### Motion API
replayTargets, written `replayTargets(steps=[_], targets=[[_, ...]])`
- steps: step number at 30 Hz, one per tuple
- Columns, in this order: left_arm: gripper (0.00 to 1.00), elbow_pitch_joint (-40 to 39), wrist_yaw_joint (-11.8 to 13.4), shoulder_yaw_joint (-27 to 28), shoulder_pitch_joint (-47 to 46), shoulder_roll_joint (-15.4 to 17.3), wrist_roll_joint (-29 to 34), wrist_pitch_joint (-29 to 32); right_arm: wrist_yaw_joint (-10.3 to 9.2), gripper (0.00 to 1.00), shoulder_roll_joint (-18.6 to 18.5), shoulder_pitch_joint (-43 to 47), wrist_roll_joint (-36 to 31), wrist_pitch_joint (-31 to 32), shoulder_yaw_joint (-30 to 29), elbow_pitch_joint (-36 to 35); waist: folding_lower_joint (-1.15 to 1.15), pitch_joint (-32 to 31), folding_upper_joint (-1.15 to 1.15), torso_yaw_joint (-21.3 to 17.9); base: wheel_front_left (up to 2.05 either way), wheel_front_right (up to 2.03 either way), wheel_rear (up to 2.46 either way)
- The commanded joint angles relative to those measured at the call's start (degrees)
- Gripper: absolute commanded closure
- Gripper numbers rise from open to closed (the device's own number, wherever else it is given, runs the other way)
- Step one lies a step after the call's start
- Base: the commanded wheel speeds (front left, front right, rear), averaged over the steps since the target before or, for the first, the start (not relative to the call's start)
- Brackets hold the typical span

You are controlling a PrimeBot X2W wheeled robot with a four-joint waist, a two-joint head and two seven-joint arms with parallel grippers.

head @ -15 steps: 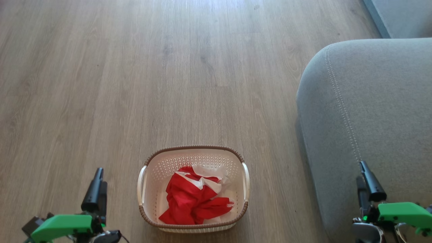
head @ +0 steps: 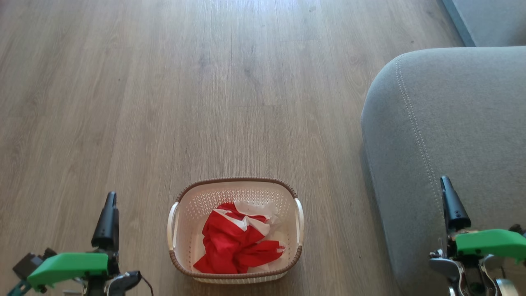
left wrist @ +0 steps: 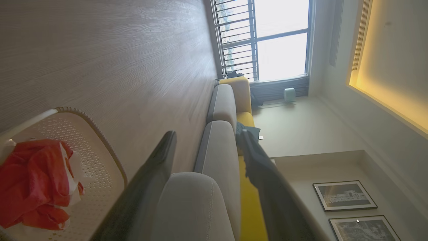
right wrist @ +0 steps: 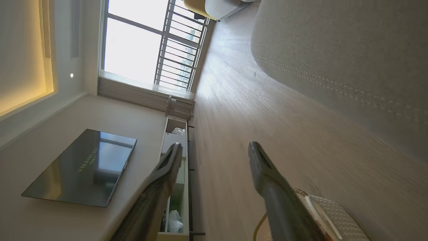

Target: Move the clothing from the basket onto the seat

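Note:
The cream basket (head: 236,180) with a brown rim stands on the floor at bottom centre, and the crumpled red and white clothing (head: 234,244) lies inside it. The grey seat (head: 452,135) with its pale stitched seam fills the right side. My left gripper (head: 110,199) hovers left of the basket, apart from it. My right gripper (head: 445,185) hangs over the seat's front edge. In the left wrist view the left gripper (left wrist: 207,135) stands open and empty, with the basket (left wrist: 100,160) and clothing (left wrist: 36,180) at lower left. The right gripper (right wrist: 214,147) is open and empty too, the seat (right wrist: 351,50) at upper right.
Wood-look floor (head: 205,102) stretches ahead and left of the basket. A second grey cushion (head: 489,20) lies at the far right. The wrist views show a window (right wrist: 133,50), a wall television (right wrist: 83,167), a low cabinet (right wrist: 174,187) and yellow sofa cushions (left wrist: 249,207).
Both grippers have risen in the head view, reaching further forward; the left one also shifted slightly left. Basket, clothing and seat are unmoved.

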Motion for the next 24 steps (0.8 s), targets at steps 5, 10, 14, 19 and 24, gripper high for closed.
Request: replayTargets(steps=[5, 10, 14, 19, 24], targets=[[0.00, -4.1, -0.2, 1.4, -3.8, 0.4, 4.4, -1.3, 0.00, 0.00, -0.4, -3.9, -7.6, -1.3, 2.3, -4.4, 0.00, 0.0, 0.00, 0.1, 0.00, 0.00, 0.00], [0.00, -7.2, 0.0, 1.4, -4.2, 0.5, 9.2, -2.1, 0.00, 0.00, -0.5, -4.3, -13.7, -2.1, 3.4, -6.4, 0.00, -0.2, 0.00, 0.3, 0.00, 0.00, 0.00], [0.00, -9.8, 1.6, 0.8, -4.3, 0.5, 12.1, -2.8, 0.00, 0.00, -0.5, -4.5, -18.1, -2.8, 4.1, -7.6, 0.00, -0.4, 0.00, 0.4, 0.00, 0.00, 0.00], [0.00, -13.0, 3.3, -0.6, -4.5, 0.5, 15.9, -3.6, 0.01, 0.00, -0.5, -5.0, -23.3, -3.6, 5.3, -9.0, 0.00, -0.6, 0.00, 0.6, 0.00, 0.00, 0.00], [0.00, -15.9, 4.6, -1.9, -4.6, 0.5, 20.1, -4.5, 0.01, 0.00, -0.6, -5.3, -28.3, -4.5, 6.2, -10.2, 0.00, -0.9, 0.00, 0.7, 0.00, 0.00, 0.00]])
